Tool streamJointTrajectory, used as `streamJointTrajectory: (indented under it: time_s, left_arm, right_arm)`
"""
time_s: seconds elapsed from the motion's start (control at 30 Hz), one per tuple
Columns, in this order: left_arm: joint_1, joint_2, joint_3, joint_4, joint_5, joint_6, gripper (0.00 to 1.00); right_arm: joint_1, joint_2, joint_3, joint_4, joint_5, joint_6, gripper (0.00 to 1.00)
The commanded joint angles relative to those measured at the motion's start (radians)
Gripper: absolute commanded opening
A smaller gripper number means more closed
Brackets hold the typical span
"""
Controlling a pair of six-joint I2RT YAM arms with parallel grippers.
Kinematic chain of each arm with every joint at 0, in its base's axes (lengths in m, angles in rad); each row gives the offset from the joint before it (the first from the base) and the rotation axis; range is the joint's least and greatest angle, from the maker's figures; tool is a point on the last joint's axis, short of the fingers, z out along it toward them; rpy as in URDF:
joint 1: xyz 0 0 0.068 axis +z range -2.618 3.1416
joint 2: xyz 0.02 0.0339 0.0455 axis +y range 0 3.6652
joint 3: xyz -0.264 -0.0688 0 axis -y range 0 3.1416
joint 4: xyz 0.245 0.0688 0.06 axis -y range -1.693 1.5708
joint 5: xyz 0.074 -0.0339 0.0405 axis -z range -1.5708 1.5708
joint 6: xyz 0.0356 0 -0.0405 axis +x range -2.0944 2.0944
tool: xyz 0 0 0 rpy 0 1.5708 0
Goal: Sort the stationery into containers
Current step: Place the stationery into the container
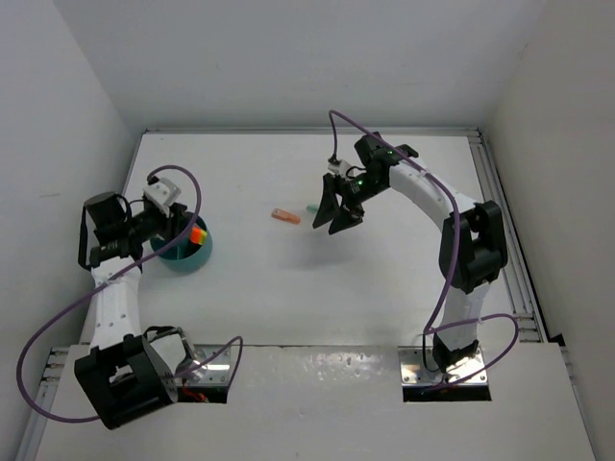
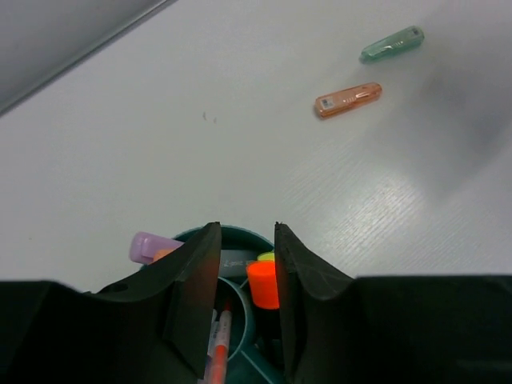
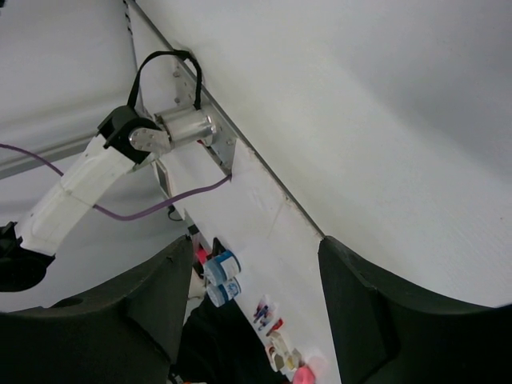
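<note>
Tools first, from the overhead view: the left tool hangs directly over the teal bowl at the left of the desk; the right tool hovers mid-desk, wide and empty, just beside an orange highlighter and a mint green pen lying flat.

Left wrist view: the left tool is narrowly parted and pinches nothing; beneath it the bowl holds a purple marker, an orange cap and a red-and-white pen in its compartments; far across the desk the highlighter and mint pen lie near each other, apart.

Right wrist view: the right tool is wide with nothing between its jaws; some small items show at the bottom here.

Likely step: the right tool picks up one loose pen. It should tilt down, straddle one pen across its narrow width and keep clear of its neighbour; the left tool should rise straight up so it does not snag the standing pens or drag the bowl.
</note>
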Motion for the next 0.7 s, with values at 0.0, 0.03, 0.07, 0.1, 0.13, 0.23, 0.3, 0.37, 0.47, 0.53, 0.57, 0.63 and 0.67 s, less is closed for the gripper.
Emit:
streamJointTrajectory:
  time_s: [0.0,0.03,0.07,0.1,0.13,0.23,0.3,0.37,0.47,0.53,0.57,0.63,0.67]
  left_arm:
    - [-0.002,-0.044,0.057,-0.07,-0.035,0.034,0.38]
    - [-0.011,-0.049,0.065,-0.067,-0.11,0.009,0.36]
    - [-0.02,-0.046,0.074,-0.106,-0.14,0.021,0.35]
    - [-0.041,-0.04,0.101,-0.134,-0.172,0.044,0.34]
    - [-0.049,-0.029,0.114,-0.165,-0.201,0.095,0.32]
    - [-0.071,-0.014,0.144,-0.234,-0.285,0.127,0.31]
    - [-0.1,0.003,0.173,-0.3,-0.322,0.149,0.31]
    - [-0.121,0.026,0.189,-0.358,-0.371,0.175,0.34]
    - [-0.152,0.058,0.212,-0.43,-0.421,0.213,0.4]
    - [-0.175,0.075,0.221,-0.462,-0.453,0.225,0.42]
    - [-0.184,0.083,0.224,-0.47,-0.464,0.228,0.42]
    - [-0.213,0.091,0.223,-0.473,-0.514,0.228,0.41]
    - [-0.221,0.092,0.221,-0.472,-0.531,0.222,0.39]
  right_arm:
    - [0.003,-0.016,0.044,-0.011,0.021,-0.038,0.63]
    - [0.003,-0.014,0.055,-0.022,0.033,-0.043,0.62]
    - [0.003,-0.011,0.061,-0.025,0.056,-0.047,0.61]
    - [0.003,-0.007,0.066,-0.026,0.061,-0.052,0.61]
    - [0.003,-0.004,0.072,-0.031,0.062,-0.055,0.6]
    - [0.004,0.001,0.076,-0.034,0.07,-0.06,0.6]
    - [0.004,0.003,0.076,-0.036,0.075,-0.067,0.6]
    - [0.004,0.007,0.078,-0.043,0.078,-0.072,0.6]
    - [0.004,0.012,0.081,-0.056,0.079,-0.075,0.59]
    - [0.004,0.009,0.079,-0.053,0.081,-0.077,0.6]
    - [0.004,0.01,0.079,-0.054,0.081,-0.077,0.6]
    - [0.004,0.012,0.081,-0.054,0.081,-0.075,0.6]
    - [0.004,0.012,0.079,-0.054,0.079,-0.075,0.59]
